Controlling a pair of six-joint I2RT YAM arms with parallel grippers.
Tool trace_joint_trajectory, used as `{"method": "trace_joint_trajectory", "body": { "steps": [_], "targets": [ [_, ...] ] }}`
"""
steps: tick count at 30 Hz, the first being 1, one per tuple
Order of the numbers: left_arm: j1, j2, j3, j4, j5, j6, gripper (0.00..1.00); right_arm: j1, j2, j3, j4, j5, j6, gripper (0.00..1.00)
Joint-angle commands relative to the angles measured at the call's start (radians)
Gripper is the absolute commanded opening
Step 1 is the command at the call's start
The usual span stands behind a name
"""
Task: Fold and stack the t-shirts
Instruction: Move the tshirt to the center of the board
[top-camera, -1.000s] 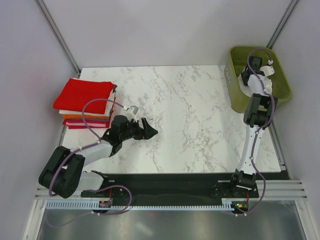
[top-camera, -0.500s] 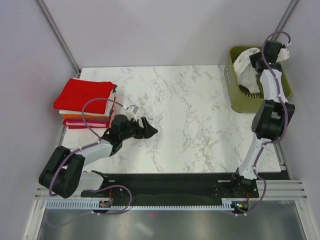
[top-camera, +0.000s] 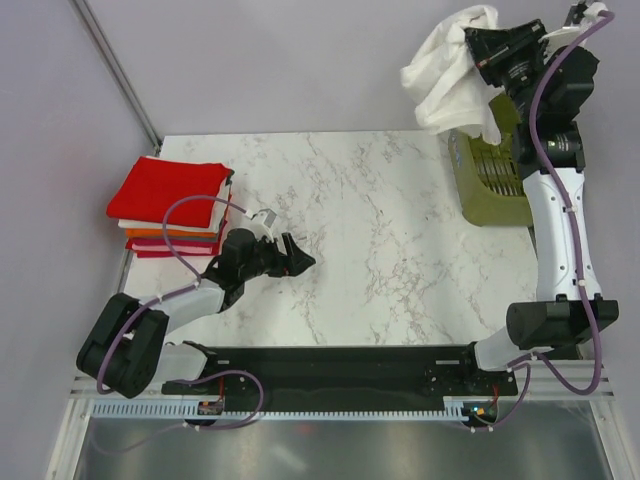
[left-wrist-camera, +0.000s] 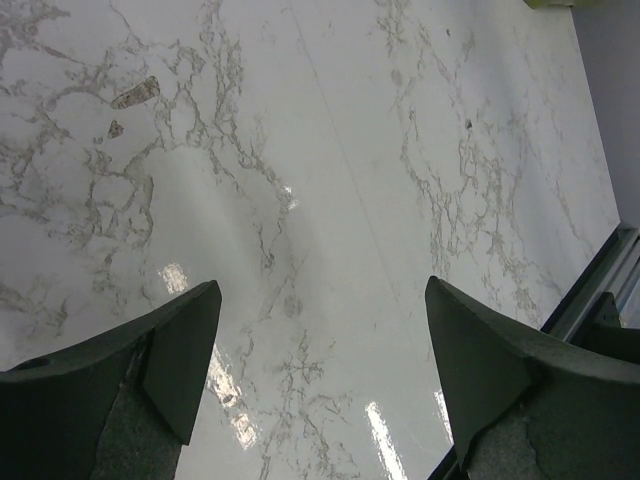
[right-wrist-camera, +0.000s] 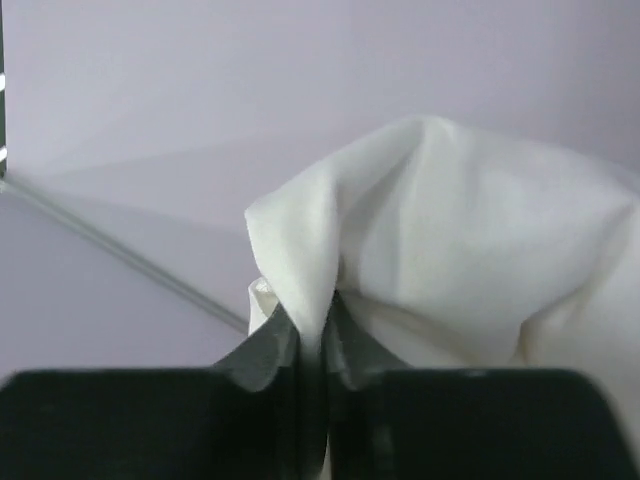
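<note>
Cloth, loose and crumpled: the white t-shirt (top-camera: 450, 75) hangs in the air at the far right, above the olive-green basket (top-camera: 490, 185) and touching neither it nor the desk (top-camera: 370, 230). It is not yet spread out, let alone folded. A fold of it is pinched at the top and the rest droops down in a bunch.

On the far left corner of the desk sits the stack (top-camera: 172, 205) of finished shirts. A red one lies on top, with orange, white and pink-red layers showing below, each a flat rectangle with the edges roughly in line. That part of the job looks done. What seems left is to bring the white shirt onto the open marble in the middle, lay it flat, fold it and add it to the pile. Whether more shirts lie in the basket cannot be told, since the cloth and arm cover much of it.

The right pincer (top-camera: 478, 52) is closed tight on the shirt. The wrist view shows its two fingers pressed together with only a thin ridge of white fabric between them. The left pincer (left-wrist-camera: 320, 350) is spread wide and holds nothing. It is low over bare marble near the left side, just right of the stack and clear of it.
</note>
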Motion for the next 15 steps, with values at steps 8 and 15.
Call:
{"method": "trace_joint_trajectory", "body": {
  "steps": [8, 15],
  "targets": [
    [-0.003, -0.054, 0.013, 0.005, -0.049, 0.066, 0.90, 0.021, -0.152, -0.267, -0.045, -0.091, -0.215, 0.98],
    [-0.003, -0.053, 0.016, 0.005, -0.044, 0.064, 0.90, 0.022, -0.215, -0.471, -0.134, -0.039, -0.366, 0.98]
  ]
}}
